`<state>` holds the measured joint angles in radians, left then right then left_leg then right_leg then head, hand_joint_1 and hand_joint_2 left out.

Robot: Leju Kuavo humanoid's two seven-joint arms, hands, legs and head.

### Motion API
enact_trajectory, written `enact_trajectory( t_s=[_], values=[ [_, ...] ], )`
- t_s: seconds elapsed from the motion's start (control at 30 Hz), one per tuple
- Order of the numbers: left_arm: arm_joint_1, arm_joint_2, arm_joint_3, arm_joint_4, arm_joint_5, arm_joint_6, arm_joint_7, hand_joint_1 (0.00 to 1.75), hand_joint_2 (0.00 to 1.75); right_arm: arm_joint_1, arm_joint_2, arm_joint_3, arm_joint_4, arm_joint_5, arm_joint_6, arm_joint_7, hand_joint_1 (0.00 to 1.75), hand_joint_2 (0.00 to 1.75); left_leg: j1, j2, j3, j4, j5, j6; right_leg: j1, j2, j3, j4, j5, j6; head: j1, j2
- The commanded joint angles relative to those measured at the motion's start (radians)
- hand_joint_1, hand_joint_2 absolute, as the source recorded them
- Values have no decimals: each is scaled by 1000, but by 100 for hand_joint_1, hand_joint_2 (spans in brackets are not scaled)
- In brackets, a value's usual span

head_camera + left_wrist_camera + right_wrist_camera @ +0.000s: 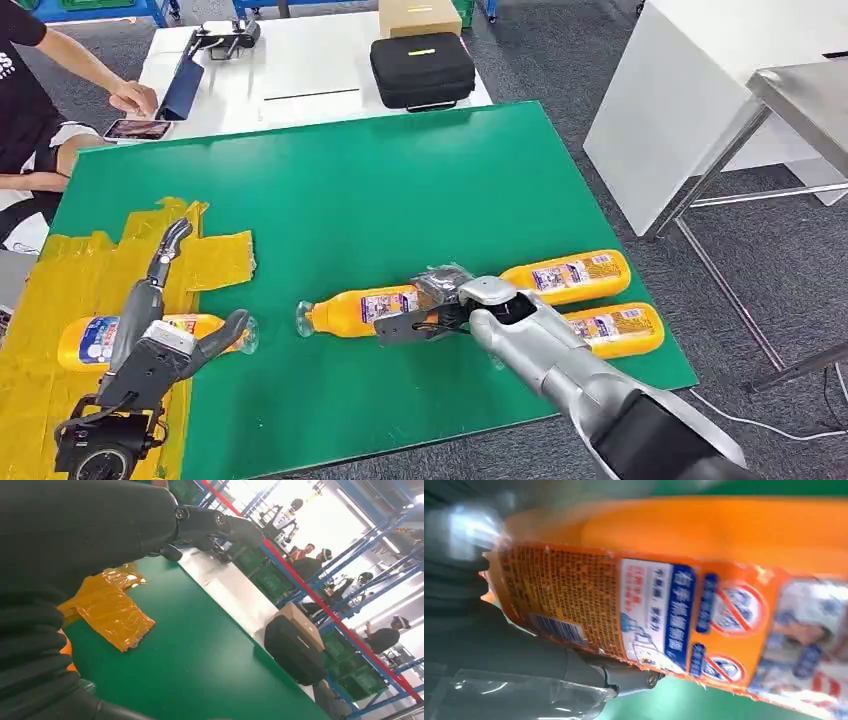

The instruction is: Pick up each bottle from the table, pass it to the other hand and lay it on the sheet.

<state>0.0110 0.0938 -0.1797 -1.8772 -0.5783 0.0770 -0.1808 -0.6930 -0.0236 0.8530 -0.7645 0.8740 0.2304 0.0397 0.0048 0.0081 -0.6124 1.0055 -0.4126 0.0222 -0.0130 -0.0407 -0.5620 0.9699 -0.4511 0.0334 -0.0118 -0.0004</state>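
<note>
While our right hand (432, 310) wraps its fingers round the middle bottle (362, 309), that bottle lies flat on the green table (400, 190), cap pointing away from the wrist toward our left side. Just behind the r. hand, on its wrist side, two more bottles (570, 275) lie flat, one beside the other. Our left hand (160, 345) holds nothing, fingers spread wide, above the yellow sheet (60, 290). A fourth bottle (95, 338) lies on the sheet right under that l. hand (partly hidden by it). W/ the right wrist view we see the orange label (664, 615) close against the fingers.
</note>
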Motion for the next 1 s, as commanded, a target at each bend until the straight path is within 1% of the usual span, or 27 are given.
enact_trajectory(
  t_s=[0.03,0.07,0.13,0.17,0.2,0.23,0.27,0.3,0.33,0.4,0.47,0.5,0.53,0.6,0.63,0.67,0.7,0.73,0.77,0.8,0.83,0.9,1.0],
  values=[
    [-16,-16,4,52,-3,5,3,0,175,-16,11,54,89,6,-4,-5,171,175,0,-1,8,-2,-1,-2,0,4,8,-3,-2,-2,0,0],
    [-14,-16,4,51,-3,5,3,0,175,-14,10,55,89,8,-6,-5,173,175,0,-1,5,-2,-1,-1,0,2,5,-2,-1,-1,0,0],
    [-11,-17,6,49,-2,7,3,0,175,-7,5,51,82,12,-27,-4,175,175,0,-1,6,-2,-1,-1,0,2,6,-2,-1,-2,0,0],
    [-5,-18,10,43,-2,9,3,0,175,5,1,34,64,20,-70,6,175,175,0,-2,8,-2,-2,-1,0,3,9,-3,-2,-2,0,0],
    [-1,-17,12,38,-2,10,3,0,175,8,0,29,57,21,-80,9,175,175,0,-1,4,-1,-1,-1,0,2,5,-2,-1,-1,0,0],
    [6,-20,17,31,0,12,3,0,175,25,-2,2,29,22,-144,18,175,175,0,-1,7,-2,-1,-1,0,3,8,-3,-2,-2,0,0],
    [11,-18,18,27,2,12,2,0,175,26,-1,1,26,23,-144,17,175,175,0,-1,7,-2,-1,-1,0,3,8,-3,-2,-2,0,0],
    [30,-23,30,4,22,8,-1,0,175,78,5,-91,-49,-40,-252,-4,175,175,0,-1,4,-1,-1,-1,0,2,5,-2,-1,-1,0,0],
    [45,-25,38,-12,31,5,-5,0,175,106,5,-124,-99,-64,-278,-10,175,175,0,-1,4,-1,-1,-1,0,1,4,-2,-1,-1,0,0],
    [56,-36,47,-26,37,-2,-14,0,175,205,5,-227,-256,-128,-399,-45,175,175,0,-1,6,-2,-2,-1,0,3,7,-2,-2,-2,0,0],
    [53,-40,38,-21,48,-19,-19,0,175,276,4,-283,-377,-167,-466,-63,175,175,0,-1,2,-1,-1,-1,0,1,3,-1,-1,-1,0,0],
    [51,-42,37,-18,49,-19,-19,0,175,285,-1,-282,-392,-166,-462,-60,175,175,1,-2,4,-1,-2,-1,0,1,6,-1,-3,-2,0,0],
    [47,-44,27,-13,79,-39,-23,0,175,329,14,-331,-457,-228,-542,-135,175,175,0,-3,2,-1,-2,-1,0,0,4,-1,-2,-1,0,0],
    [39,-54,19,-4,150,-59,-31,0,175,370,18,-357,-518,-294,-588,-207,175,175,1,-4,1,0,-1,-1,0,-2,3,-1,-2,-1,0,0],
    [37,-57,13,-3,159,-59,-32,0,175,379,21,-364,-531,-314,-601,-224,175,175,1,-6,3,-1,-2,-1,0,-2,6,-2,-4,-2,0,0],
    [32,-58,-1,-1,175,-58,-33,0,175,387,24,-365,-545,-352,-617,-249,175,175,0,-5,1,0,-1,-1,0,-3,3,-1,-3,-1,0,0],
    [28,-60,-14,-2,193,-64,-25,0,175,393,27,-363,-560,-376,-629,-259,175,175,0,-5,3,0,-3,-1,0,-2,6,-1,-4,-2,0,0],
    [24,-59,-24,-4,202,-70,-21,0,175,398,32,-362,-568,-400,-634,-272,175,175,0,-4,0,0,-1,-1,-1,-2,2,-1,-2,-1,0,0],
    [22,-55,-34,-3,209,-73,-16,0,175,400,31,-358,-575,-412,-639,-276,175,175,0,-3,-2,0,-1,-1,0,-2,0,0,-2,-1,0,0],
    [19,-49,-44,-1,219,-78,-11,0,175,403,33,-354,-582,-425,-647,-285,175,175,0,-4,0,0,-2,-1,0,-1,3,-1,-3,-2,0,0],
    [15,-39,-56,2,236,-80,-7,0,175,409,35,-352,-593,-445,-664,-307,175,175,0,-3,-2,0,-1,0,-1,-2,0,-1,-1,-1,0,0],
    [8,-20,-83,10,265,-79,-11,0,175,431,49,-348,-622,-470,-705,-371,175,175,0,-4,0,0,-1,-1,-1,-2,2,-1,-2,-2,0,0],
    [6,-14,-96,11,273,-73,-14,0,175,437,50,-337,-634,-473,-711,-376,175,175,0,-4,1,0,-2,-1,-1,-2,3,-1,-3,-2,0,0]
  ],
)
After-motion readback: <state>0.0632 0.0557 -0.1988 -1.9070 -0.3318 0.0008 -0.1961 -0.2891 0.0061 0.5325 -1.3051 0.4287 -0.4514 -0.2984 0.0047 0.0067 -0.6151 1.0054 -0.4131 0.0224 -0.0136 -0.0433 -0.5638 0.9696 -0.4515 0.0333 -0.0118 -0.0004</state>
